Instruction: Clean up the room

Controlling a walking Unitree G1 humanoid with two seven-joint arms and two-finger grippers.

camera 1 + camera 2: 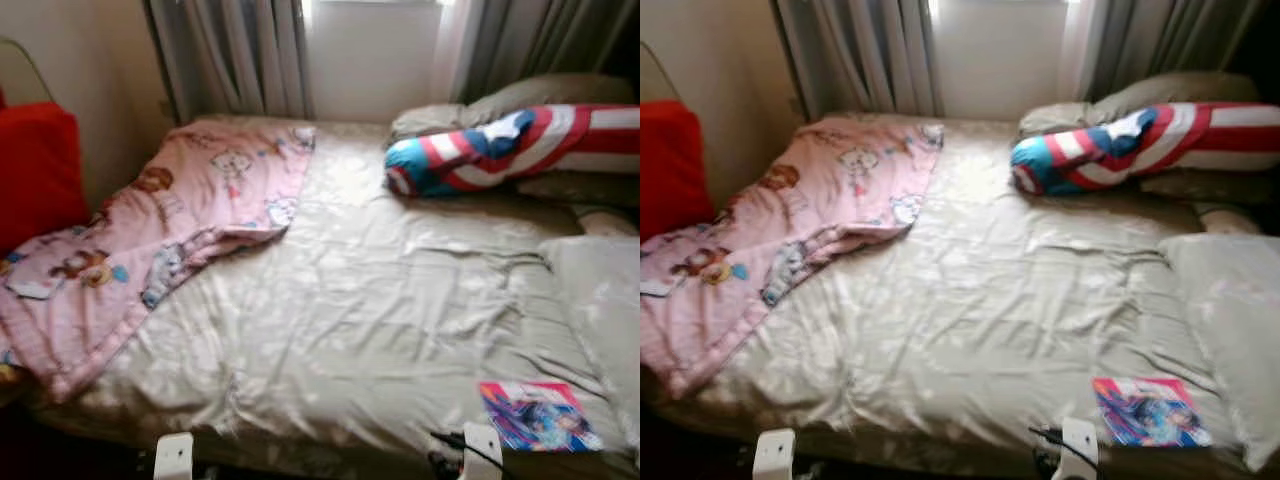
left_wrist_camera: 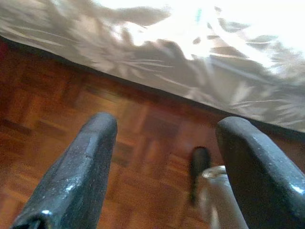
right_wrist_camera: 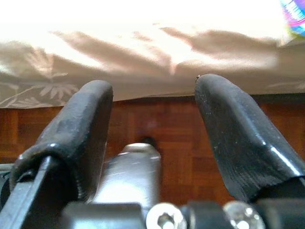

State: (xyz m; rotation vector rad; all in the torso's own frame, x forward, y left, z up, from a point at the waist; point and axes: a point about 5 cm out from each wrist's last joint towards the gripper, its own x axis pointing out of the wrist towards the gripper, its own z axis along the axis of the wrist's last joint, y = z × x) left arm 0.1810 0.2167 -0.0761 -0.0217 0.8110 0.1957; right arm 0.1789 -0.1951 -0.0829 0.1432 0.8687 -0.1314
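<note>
Bed (image 1: 380,300): pink blanket (image 1: 150,240), book (image 1: 538,415), pillows (image 1: 520,140).

Bed (image 1: 350,300): centre, curtains (image 1: 230,55) behind.
Blanket (image 1: 150,240): on bed's left side.
Bolster (image 1: 500,150): far right, against pillows (image 1: 520,100).
Magazine (image 1: 538,415): near right corner.

A wide bed (image 1: 380,300) under pale leaf-patterned sheets stands on reddish parquet floor (image 2: 57,124), with grey curtains (image 1: 235,55) framing a bright window (image 1: 370,50) behind it and a cream wall (image 1: 90,70) beside it.
</note>
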